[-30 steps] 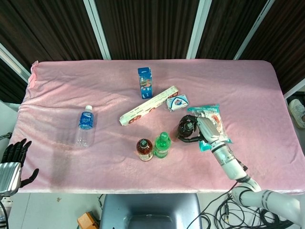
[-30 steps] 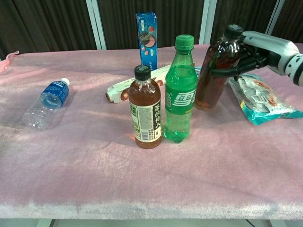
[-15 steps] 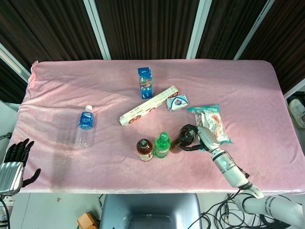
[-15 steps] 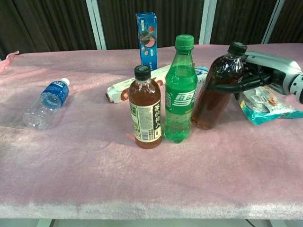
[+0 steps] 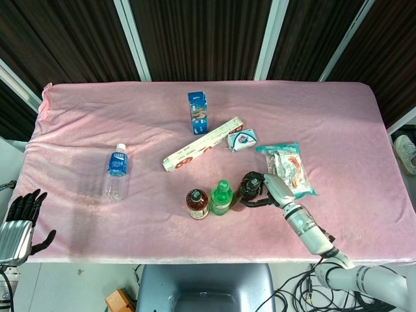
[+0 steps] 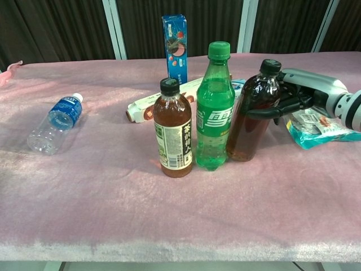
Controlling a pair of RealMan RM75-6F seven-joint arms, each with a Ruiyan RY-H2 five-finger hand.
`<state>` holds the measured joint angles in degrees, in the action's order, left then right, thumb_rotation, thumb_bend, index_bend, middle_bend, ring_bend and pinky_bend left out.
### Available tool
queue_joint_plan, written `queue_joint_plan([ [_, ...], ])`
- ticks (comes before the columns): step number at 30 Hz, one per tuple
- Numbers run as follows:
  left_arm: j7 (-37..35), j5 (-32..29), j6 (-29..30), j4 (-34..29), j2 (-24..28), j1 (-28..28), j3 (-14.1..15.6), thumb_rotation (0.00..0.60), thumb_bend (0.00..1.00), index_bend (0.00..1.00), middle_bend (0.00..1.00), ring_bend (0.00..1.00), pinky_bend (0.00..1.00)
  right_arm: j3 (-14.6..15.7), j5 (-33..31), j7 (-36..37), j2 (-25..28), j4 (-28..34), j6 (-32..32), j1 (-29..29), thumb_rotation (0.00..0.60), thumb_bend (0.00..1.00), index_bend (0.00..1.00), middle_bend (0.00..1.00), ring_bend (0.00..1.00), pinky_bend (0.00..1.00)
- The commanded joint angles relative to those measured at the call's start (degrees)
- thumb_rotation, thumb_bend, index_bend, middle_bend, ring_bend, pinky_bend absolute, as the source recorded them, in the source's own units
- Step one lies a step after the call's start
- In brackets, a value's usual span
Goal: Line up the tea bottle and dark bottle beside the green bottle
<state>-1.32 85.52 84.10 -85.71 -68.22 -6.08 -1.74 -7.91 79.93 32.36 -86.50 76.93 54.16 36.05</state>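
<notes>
Holding the dark bottle [image 6: 252, 113] high on its shoulder, your right hand [image 6: 302, 93] has its fingers wrapped round the upper body, which keeps the base free to seat on the cloth. The dark bottle leans slightly, its cap tipped right toward the hand, and its base sits just right of the green bottle [image 6: 214, 107], close enough that the two bodies look to be touching. The tea bottle [image 6: 173, 130] stands upright just left of the green bottle, so the row reads tea, green, dark; I judge only the righting and release of the dark bottle outstanding. Your left hand [image 5: 19, 221] hangs off the near left edge, fingers spread, holding nothing.

The table [image 5: 338, 117] carries a pink plush cloth, soft enough that a tilted bottle may rock when let go. Behind the row lie a long carton [image 5: 203, 144], a blue box [image 5: 198, 112] and a snack packet [image 5: 288, 166]; a water bottle [image 5: 116, 170] lies on its side well to the left. Dark panels with pale uprights close the far side.
</notes>
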Motion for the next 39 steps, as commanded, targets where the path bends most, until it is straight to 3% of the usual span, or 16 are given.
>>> queue_joint_plan([
  [1, -0.03, 0.03, -0.03, 0.0, 0.01, 0.01, 0.02, 0.6, 0.3, 0.0, 0.01, 0.0, 0.0, -0.32, -0.71, -0.11, -0.26, 0.22, -0.74, 0.26, 0.6, 0.37, 1.0, 0.66, 0.61, 0.71],
  [28, -0.45, 0.04, -0.64, 0.04, 0.08, -0.13, -0.02, 0.6, 0.3, 0.0, 0.01, 0.0, 0.0, 0.08, -1.34, -4.65, -0.63, 0.55, -1.73, 0.17, 0.6, 0.37, 0.95, 0.66, 0.61, 0.7],
  [33, -0.57, 0.07, -0.66, 0.01, 0.11, -0.14, -0.03, 0.6, 0.3, 0.0, 0.01, 0.0, 0.0, 0.47, -0.22, -4.53, -0.59, 0.57, -1.35, 0.16, 0.6, 0.37, 0.84, 0.65, 0.58, 0.68],
  [39, -0.81, 0.13, -0.61, 0.07, 0.16, -0.09, -0.01, 0.6, 0.3, 0.0, 0.01, 0.0, 0.0, 1.07, 0.96, -4.22, -0.43, 0.04, -0.77, -0.04, 0.6, 0.37, 0.54, 0.45, 0.44, 0.56],
])
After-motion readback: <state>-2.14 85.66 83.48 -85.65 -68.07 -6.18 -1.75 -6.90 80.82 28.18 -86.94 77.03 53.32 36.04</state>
